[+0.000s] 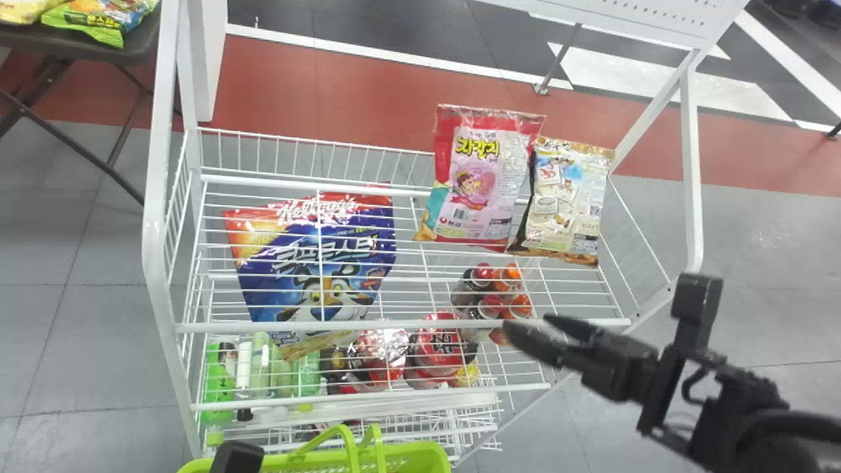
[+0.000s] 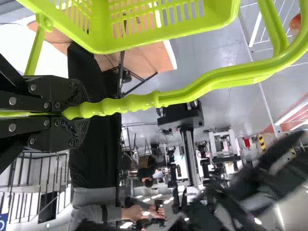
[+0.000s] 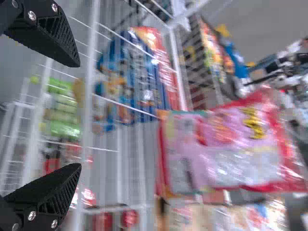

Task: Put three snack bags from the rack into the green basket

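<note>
Low at the bottom edge of the head view is my left gripper (image 1: 236, 456), beside the green basket (image 1: 420, 453). In the left wrist view the left gripper (image 2: 88, 109) is shut on the basket's handle (image 2: 216, 79). My right gripper (image 1: 529, 324) is at the rack's front right, below the bags in the head view; in its wrist view the right gripper (image 3: 79, 115) is open and holds nothing. On the rack's top shelf stand a pink-red snack bag (image 1: 483, 177), a tan snack bag (image 1: 568, 203) to its right and a blue snack bag (image 1: 355, 246) at left.
White wire rack (image 1: 158, 230) posts and rails surround the shelf. Lower down are green bottles (image 1: 217, 381), red-topped bottles (image 1: 483, 274) and red packages (image 1: 440, 348). At the upper left, a dark table (image 1: 131, 49) bears more snack bags.
</note>
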`<state>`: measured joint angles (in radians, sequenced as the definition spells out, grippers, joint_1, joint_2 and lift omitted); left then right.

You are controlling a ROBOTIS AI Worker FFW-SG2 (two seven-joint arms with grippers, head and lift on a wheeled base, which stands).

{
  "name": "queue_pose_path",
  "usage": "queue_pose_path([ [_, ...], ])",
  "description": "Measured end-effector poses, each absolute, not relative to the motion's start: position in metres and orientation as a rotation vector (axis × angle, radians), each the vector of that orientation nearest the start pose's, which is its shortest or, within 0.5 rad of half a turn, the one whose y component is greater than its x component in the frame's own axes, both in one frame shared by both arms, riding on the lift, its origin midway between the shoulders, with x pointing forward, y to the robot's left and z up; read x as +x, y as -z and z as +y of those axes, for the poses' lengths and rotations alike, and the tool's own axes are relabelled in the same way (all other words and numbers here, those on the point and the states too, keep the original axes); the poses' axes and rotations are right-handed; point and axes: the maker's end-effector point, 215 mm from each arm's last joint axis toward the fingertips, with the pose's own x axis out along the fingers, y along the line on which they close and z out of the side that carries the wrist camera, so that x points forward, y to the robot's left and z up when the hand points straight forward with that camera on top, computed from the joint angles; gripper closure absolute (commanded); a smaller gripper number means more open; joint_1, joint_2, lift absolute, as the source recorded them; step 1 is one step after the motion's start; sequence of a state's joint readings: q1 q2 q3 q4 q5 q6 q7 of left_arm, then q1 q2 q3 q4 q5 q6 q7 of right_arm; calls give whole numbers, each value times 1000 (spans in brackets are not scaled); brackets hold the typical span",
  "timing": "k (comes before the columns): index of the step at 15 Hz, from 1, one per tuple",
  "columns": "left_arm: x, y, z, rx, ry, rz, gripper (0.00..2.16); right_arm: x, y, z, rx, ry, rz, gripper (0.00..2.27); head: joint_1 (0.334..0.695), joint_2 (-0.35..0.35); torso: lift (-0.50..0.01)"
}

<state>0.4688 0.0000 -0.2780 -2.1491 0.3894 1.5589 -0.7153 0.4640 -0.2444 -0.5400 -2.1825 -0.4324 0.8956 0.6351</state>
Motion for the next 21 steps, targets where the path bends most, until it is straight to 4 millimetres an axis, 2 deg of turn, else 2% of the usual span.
queue_pose_path([
  [4,107,443,-96,-730,1189,1366,1632,466,346,-385,114,-212,321,90,695,-350,0],
  [5,106,443,-97,-731,1191,1368,1632,484,335,-395,68,-159,251,90,695,-350,0],
  [6,105,443,-97,-732,1192,1369,1636,498,331,-402,42,-129,220,90,695,-350,0],
  [8,103,442,-97,-734,1194,1371,1632,522,338,-423,6,-70,217,90,695,-350,0],
  [10,102,442,-96,-733,1193,1377,1632,538,353,-447,-20,-9,242,90,695,-350,0],
  [14,106,441,-96,-727,1198,1371,1632,549,390,-485,5,71,336,97,695,-350,0],
  [15,108,440,-96,-724,1199,1368,1632,551,399,-490,11,78,361,228,695,-350,0],
  [16,109,440,-96,-723,1199,1367,1632,554,405,-491,13,73,384,529,695,-350,0],
  [18,111,440,-96,-723,1201,1365,1636,560,409,-485,15,45,401,1710,695,-350,0],
  [19,112,441,-96,-722,1201,1365,1636,563,408,-480,18,34,401,1976,695,-350,0],
  [21,114,441,-96,-720,1199,1365,1636,563,403,-475,17,32,394,2246,695,-350,0],
])
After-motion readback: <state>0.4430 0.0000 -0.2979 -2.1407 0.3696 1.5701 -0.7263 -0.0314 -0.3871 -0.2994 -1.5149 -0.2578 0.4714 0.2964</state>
